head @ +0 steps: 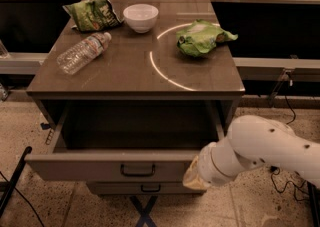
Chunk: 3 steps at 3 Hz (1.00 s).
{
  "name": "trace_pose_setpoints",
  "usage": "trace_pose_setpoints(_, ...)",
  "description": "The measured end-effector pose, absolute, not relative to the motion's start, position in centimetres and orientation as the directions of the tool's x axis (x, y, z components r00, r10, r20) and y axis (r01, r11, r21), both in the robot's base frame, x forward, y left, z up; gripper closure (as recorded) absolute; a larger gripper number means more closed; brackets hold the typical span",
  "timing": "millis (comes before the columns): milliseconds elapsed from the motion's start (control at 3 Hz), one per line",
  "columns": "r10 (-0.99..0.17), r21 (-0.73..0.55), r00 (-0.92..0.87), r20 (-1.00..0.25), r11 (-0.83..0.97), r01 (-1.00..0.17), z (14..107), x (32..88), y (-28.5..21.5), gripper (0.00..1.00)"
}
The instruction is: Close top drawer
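The top drawer (80,166) stands pulled well out toward the near side under the surface (130,68), so nearly all the closing is left, with the pincer (194,175) at the right end of its front panel, open or closed I cannot tell.

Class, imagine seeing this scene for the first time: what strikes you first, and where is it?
The top drawer gapes open below the tabletop. The white arm has its gripper at the drawer front's right end. A bottle, bowl and two green bags lie on top.
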<state>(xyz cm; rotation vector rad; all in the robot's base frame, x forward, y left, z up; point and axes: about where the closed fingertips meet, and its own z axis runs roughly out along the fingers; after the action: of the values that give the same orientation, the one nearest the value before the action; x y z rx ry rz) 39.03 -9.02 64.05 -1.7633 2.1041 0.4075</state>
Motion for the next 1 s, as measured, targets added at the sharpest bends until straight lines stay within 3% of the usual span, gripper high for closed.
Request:
trace_pose_setpoints(333, -0.878, -0.013, -0.153, -0.453, 0.178, -0.984, 64.0, 39.0, -8.9, 1.00)
trace_pose_setpoints(1000, -0.849, -0.061, -0.143, -0.509, 0.201, -0.978, 64.4, 46.8, -4.9, 1.00)
